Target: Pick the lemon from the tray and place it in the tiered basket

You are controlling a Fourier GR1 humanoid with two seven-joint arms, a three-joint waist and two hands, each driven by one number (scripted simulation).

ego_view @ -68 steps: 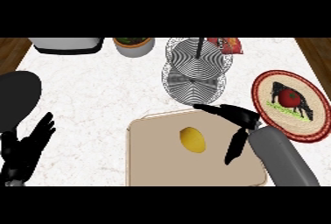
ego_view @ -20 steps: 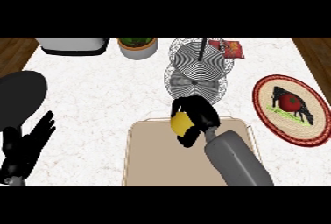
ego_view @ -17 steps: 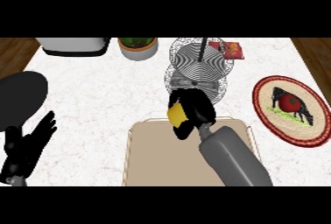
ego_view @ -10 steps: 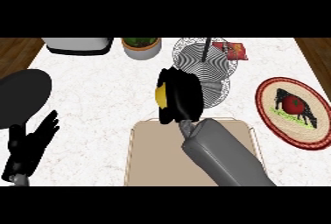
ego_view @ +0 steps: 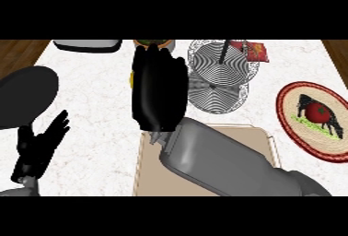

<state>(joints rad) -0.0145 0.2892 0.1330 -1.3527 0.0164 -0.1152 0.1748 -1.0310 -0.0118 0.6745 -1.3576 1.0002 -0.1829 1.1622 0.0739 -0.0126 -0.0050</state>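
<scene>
With your right hand (ego_view: 159, 94) curled around the lemon (ego_view: 132, 79), swing it right until it hangs squarely over the tiered basket (ego_view: 217, 76) before opening your fingers.

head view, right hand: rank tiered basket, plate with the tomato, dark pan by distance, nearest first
From the right hand, which is shut on the lemon:
1. Tiered basket, right beside the hand, on its right.
2 and 3. Dark pan, far left by the counter's edge, and plate with the tomato, far right. Both lie clearly farther than the basket, but are too close to rank against each other.
</scene>
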